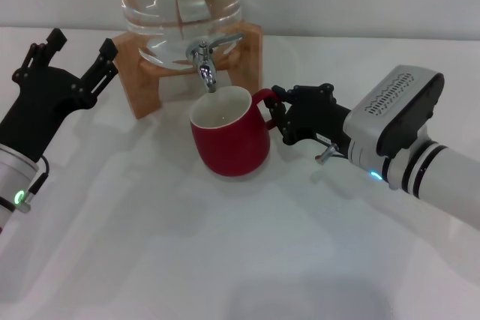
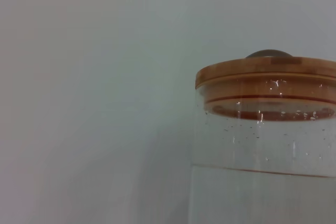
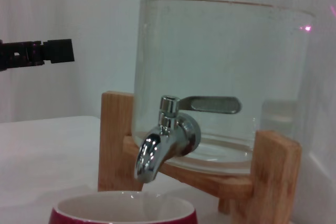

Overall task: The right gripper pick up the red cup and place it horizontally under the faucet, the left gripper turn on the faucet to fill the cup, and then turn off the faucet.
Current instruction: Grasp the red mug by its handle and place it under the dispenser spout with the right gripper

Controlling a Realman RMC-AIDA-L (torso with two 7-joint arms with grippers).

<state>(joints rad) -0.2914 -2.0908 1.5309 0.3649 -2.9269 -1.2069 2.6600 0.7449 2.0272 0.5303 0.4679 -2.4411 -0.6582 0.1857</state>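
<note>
The red cup (image 1: 229, 140) stands upright on the counter (image 1: 187, 260), directly under the faucet (image 1: 206, 61); the right tool (image 1: 279, 116) is clenched on its handle; the left tool (image 1: 79, 61) hovers released, left of the wooden stand (image 1: 142, 88).

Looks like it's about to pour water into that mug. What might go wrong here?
The red cup sits under the faucet with the spout near its back rim, so water might splash out. The left gripper is open beside the wooden stand, away from the lever; a clumsy reach might nudge the jar.
</note>
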